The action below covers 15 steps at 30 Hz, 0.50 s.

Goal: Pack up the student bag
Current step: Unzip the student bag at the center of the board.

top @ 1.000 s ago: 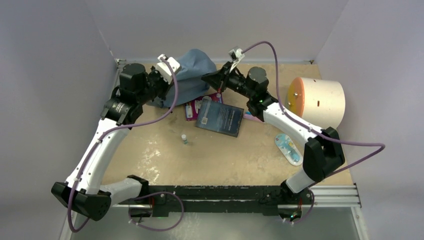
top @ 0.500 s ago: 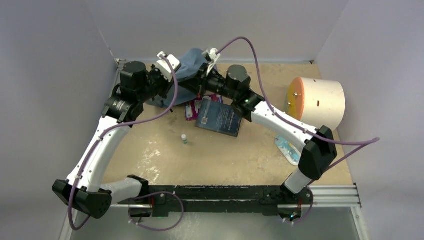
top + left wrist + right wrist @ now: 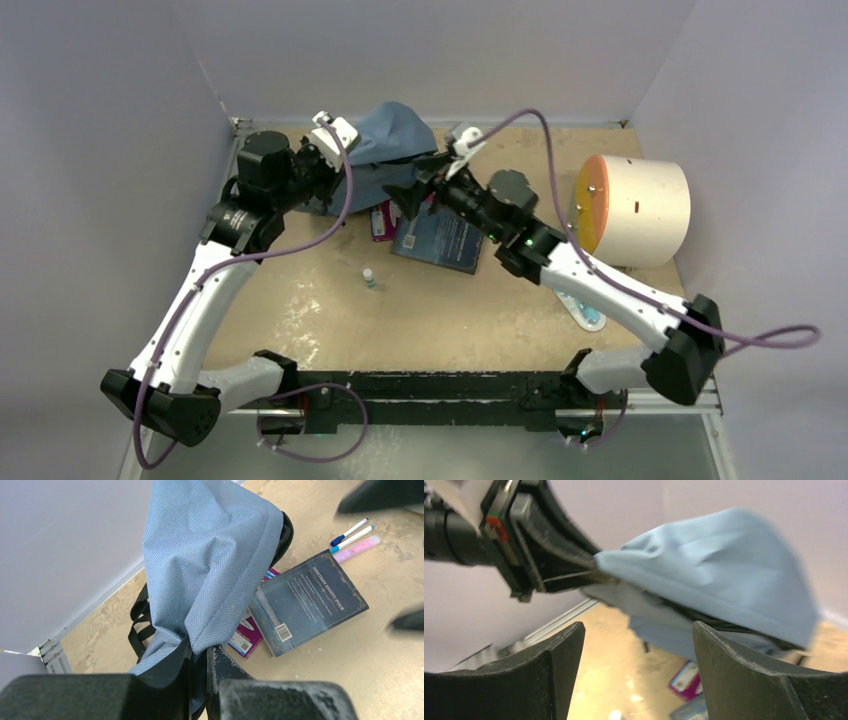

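Note:
The student bag [image 3: 388,135] is a grey-blue fabric backpack lying at the back of the table, with black straps [image 3: 137,630] under it. My left gripper [image 3: 326,166] is shut on the bag's dark-lined edge [image 3: 197,645] and holds it lifted. In the right wrist view the bag [image 3: 724,575] hangs from the left gripper [image 3: 524,545]. My right gripper [image 3: 405,195] stands open just in front of the bag, above the book. Nothing is between its fingers [image 3: 561,655].
A dark blue book [image 3: 440,238] lies in front of the bag, overlapping a purple pack [image 3: 381,222]. Two pens [image 3: 352,532] and a pink highlighter [image 3: 357,550] lie beyond it. A small bottle [image 3: 369,277] stands mid-table. A white cylinder with an orange face [image 3: 635,205] sits right; a blister pack [image 3: 588,312] lies by the right arm.
My right gripper reached to the bag's opening while shut, then drew back toward the book and opened. The left gripper kept its hold on the bag.

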### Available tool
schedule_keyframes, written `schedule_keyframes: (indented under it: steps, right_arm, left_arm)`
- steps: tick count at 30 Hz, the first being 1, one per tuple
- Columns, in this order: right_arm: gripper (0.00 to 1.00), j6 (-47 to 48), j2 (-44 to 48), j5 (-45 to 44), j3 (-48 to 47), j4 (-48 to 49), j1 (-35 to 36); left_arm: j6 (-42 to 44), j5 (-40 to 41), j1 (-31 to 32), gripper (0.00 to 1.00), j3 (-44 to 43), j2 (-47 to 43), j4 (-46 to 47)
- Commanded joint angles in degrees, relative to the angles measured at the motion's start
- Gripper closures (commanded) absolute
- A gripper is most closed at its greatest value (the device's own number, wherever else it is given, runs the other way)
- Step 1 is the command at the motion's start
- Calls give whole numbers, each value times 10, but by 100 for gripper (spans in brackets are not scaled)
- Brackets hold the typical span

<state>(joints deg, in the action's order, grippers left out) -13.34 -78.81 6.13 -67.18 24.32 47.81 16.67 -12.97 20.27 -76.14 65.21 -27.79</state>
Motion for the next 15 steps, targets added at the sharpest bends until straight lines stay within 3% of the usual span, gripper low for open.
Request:
schedule_keyframes:
  steps: [1, 4, 7, 15]
  right_arm:
    - [17, 124, 78, -168, 48, 80, -3]
    - [14, 262, 77, -184, 54, 64, -3]
    - [12, 341, 69, -174, 57, 67, -4]
    - [12, 427, 6, -121, -6, 45, -4]
  left_arm:
    - [-1, -29, -1, 100, 9, -32, 47]
    - [3, -44, -1, 100, 14, -37, 44]
    - [13, -62, -1, 100, 21, -46, 42]
    - [22, -72, -1, 100, 26, -57, 33]
